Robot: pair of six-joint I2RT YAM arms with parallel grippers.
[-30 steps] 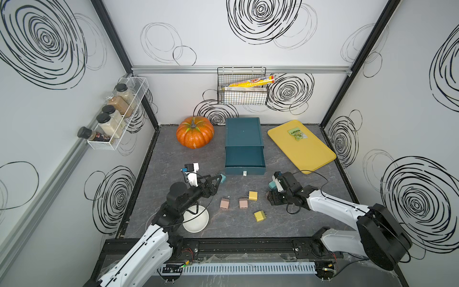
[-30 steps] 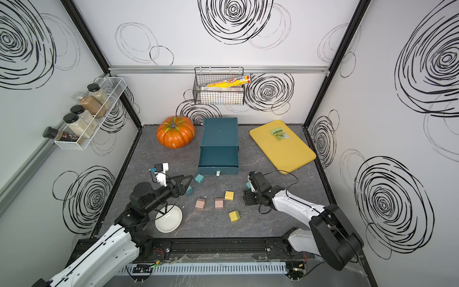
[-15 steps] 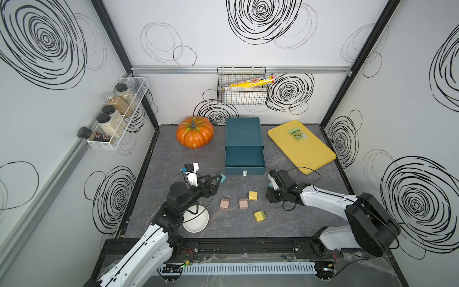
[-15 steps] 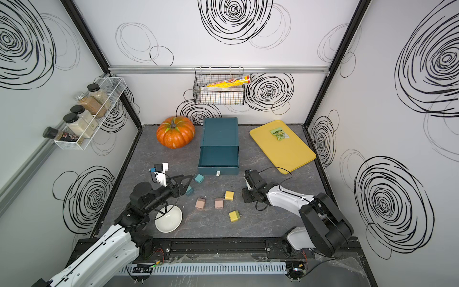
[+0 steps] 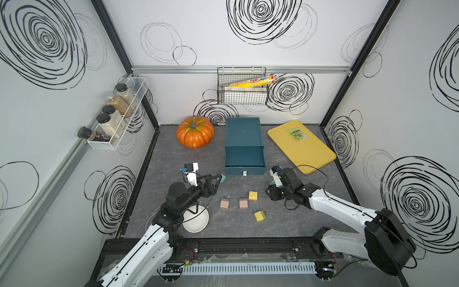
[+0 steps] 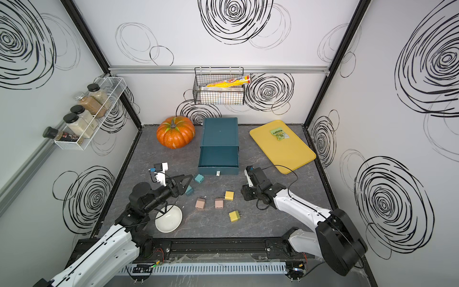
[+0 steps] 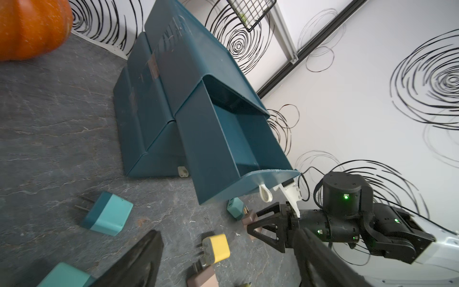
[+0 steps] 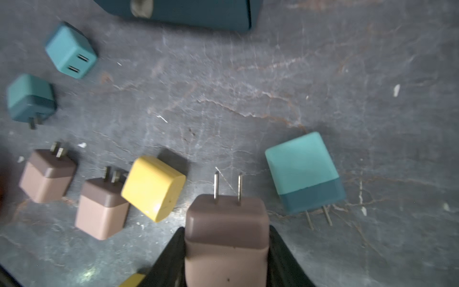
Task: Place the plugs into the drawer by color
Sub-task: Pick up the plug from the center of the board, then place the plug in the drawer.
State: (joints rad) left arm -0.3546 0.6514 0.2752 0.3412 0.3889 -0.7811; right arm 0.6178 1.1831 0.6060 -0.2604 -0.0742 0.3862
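Observation:
The dark teal drawer (image 5: pixel 244 171) chest stands mid-table with its top drawer pulled out and empty. My right gripper (image 8: pixel 226 232), to the right of the drawer front, is shut on a dusty pink plug (image 8: pixel 226 218) with its prongs pointing forward. A teal plug (image 8: pixel 304 171) lies just beside it. Two pink plugs (image 5: pixel 224 203) (image 5: pixel 243 203) and two yellow plugs (image 5: pixel 253 195) (image 5: pixel 259 215) lie in front of the drawer. My left gripper (image 6: pixel 186 182) stands open at the drawer's left, beside two teal plugs (image 6: pixel 199 178) (image 6: pixel 189 190).
A white bowl (image 5: pixel 196 220) sits under my left arm near the front edge. An orange pumpkin (image 5: pixel 195 135) stands left of the drawer chest and a yellow tray (image 5: pixel 301 146) lies to its right. A wire basket (image 5: pixel 242 93) hangs on the back wall.
My right gripper has closed on the pink plug and risen a little. The left arm has not moved.

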